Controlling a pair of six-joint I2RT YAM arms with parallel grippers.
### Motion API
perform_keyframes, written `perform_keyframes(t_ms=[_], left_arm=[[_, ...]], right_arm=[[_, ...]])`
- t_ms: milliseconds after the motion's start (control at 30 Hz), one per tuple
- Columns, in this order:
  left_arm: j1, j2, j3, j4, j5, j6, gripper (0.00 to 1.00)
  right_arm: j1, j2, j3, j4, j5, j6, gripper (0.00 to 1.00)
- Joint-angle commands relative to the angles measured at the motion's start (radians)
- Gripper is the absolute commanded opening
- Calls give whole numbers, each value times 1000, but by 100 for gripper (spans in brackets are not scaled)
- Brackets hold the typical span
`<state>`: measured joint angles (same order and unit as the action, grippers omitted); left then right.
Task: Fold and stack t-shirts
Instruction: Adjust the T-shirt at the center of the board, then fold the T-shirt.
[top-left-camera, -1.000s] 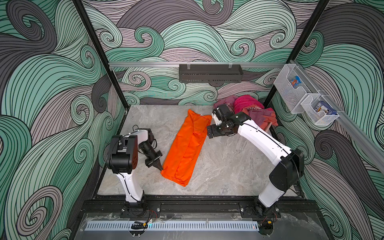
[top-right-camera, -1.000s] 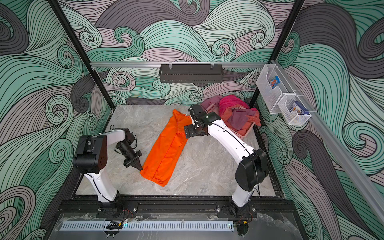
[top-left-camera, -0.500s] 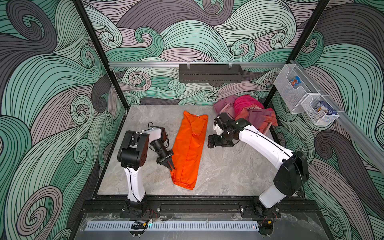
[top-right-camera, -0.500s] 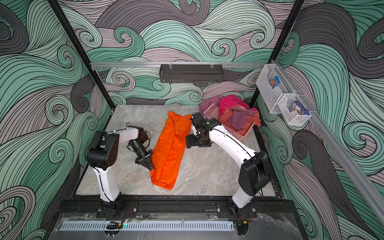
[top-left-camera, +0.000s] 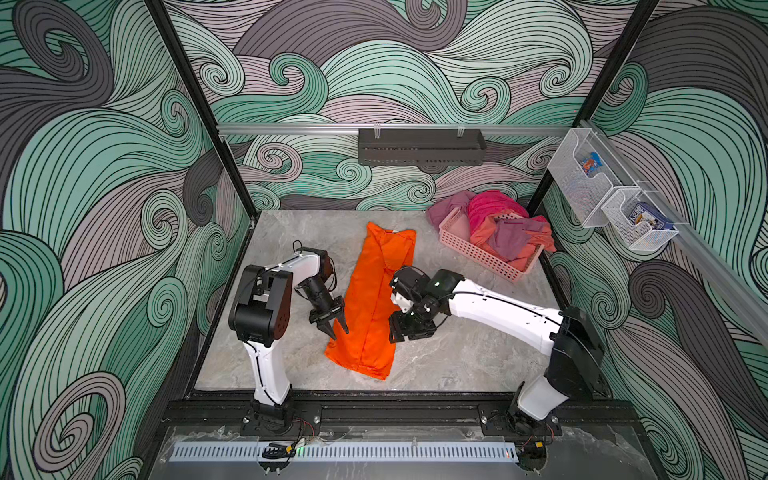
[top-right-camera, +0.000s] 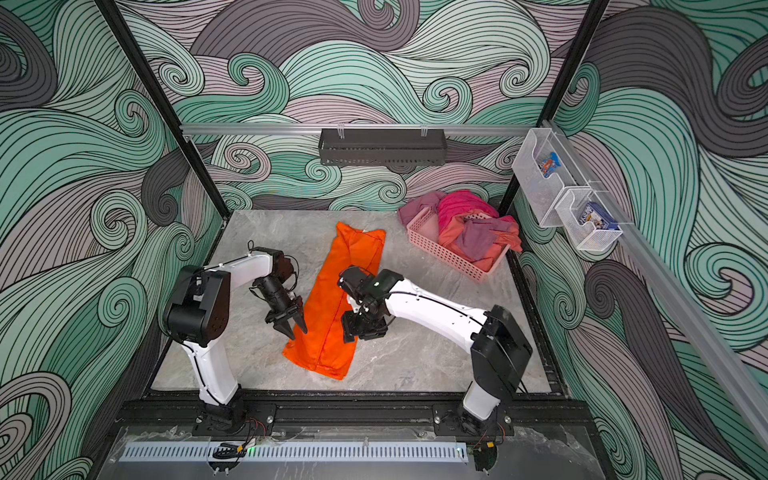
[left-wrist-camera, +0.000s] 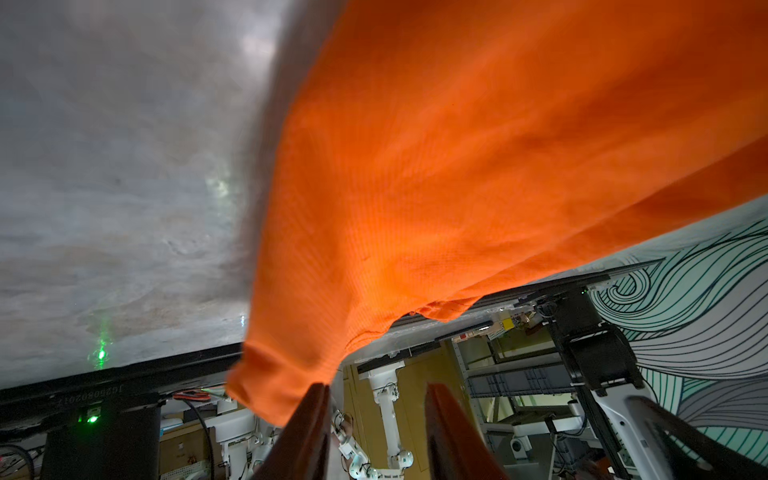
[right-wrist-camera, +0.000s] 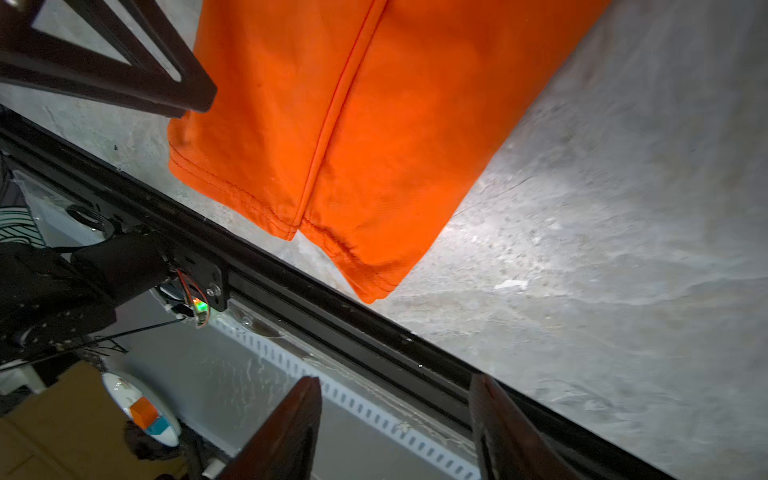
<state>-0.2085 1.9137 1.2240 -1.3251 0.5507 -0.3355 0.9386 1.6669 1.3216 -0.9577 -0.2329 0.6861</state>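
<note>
- Orange t-shirt (top-left-camera: 374, 299) lies on the marble table (top-left-camera: 457, 361), folded lengthwise into one long narrow strip. In both top views it sits between the two grippers, with the hem end nearer the arm bases.
- Left gripper (top-left-camera: 337, 327): tips point down at one long edge of the strip, near the hem corner. Jaws are parted.
- Left wrist view: the gap between the fingers (left-wrist-camera: 305, 428) shows only background. The cloth (left-wrist-camera: 457, 166) spreads beyond the tips. The hem corner sits against the outer side of one finger. Nothing is gripped.
- Right gripper (top-left-camera: 400, 332): over the opposite long edge, jaws parted wide, nothing between them.
- Right wrist view: the hem (right-wrist-camera: 374, 104) lies ahead of the tips (right-wrist-camera: 395, 380), apart from them.
- Pink basket (top-left-camera: 478, 255), heaped with crumpled clothes, stands well behind the right jaws, apart from the strip.
</note>
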Motion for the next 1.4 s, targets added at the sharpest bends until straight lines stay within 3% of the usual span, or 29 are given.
perform_keyframes(t_ms=[0, 300, 700, 933, 1133, 1367], left_arm=[[-3, -62, -37, -47, -1, 39, 41], [-3, -181, -133, -45, -54, 10, 41], [31, -138, -141, 88, -164, -6, 38], [80, -162, -163, 174, -155, -23, 36], [128, -180, -177, 250, -22, -71, 33], [150, -199, -205, 256, -34, -85, 32]], right_arm=[[50, 50, -6, 57, -50, 79, 53], [130, 93, -48, 87, -44, 91, 54], [182, 6, -277, 298, 25, 230, 58], [184, 38, -254, 352, 62, 235, 58], [186, 50, -285, 414, 94, 278, 55], [186, 104, -293, 471, 84, 283, 50]])
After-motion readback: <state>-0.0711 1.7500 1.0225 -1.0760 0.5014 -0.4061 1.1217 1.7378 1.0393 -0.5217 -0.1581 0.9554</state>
